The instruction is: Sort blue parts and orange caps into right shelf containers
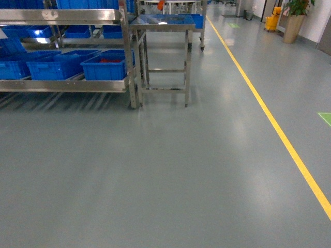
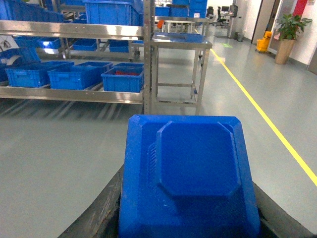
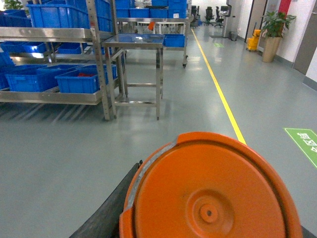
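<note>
In the left wrist view a blue part point(image 2: 190, 163) with a raised octagonal face fills the lower frame, and my left gripper point(image 2: 188, 223) is shut on it, dark fingers point(image 2: 101, 213) flanking it. My right gripper point(image 3: 198, 228) is shut on a round orange cap point(image 3: 213, 193) with a paler rim strip. Neither gripper shows in the head view. Blue shelf containers point(image 1: 105, 67) sit in a row on the low steel shelf at the far left; the rightmost holds something red. The same crates appear far off in both wrist views point(image 2: 124, 79) point(image 3: 79, 82).
A steel rack point(image 1: 67, 85) with more blue crates on upper levels stands at far left. A small steel table point(image 1: 163, 23) stands beside it. Grey floor lies between me and the rack. A yellow floor line point(image 1: 269, 119) runs along the right.
</note>
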{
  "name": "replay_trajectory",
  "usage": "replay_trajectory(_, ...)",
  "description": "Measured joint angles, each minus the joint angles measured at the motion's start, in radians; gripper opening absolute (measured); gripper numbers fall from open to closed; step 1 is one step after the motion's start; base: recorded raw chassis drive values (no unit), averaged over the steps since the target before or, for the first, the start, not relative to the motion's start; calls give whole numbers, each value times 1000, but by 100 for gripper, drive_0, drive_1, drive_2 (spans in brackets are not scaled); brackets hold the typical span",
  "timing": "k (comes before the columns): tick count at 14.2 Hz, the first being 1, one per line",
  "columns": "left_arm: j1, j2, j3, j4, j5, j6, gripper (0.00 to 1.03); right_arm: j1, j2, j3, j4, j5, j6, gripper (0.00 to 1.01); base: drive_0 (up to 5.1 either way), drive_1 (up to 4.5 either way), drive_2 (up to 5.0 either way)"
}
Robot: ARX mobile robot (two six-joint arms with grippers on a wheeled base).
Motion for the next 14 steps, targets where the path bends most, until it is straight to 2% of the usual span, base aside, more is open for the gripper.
replay_trajectory(14, 0, 0, 0, 4, 0, 0, 44, 0, 0, 0, 0, 0, 0, 44, 5, 438, -429)
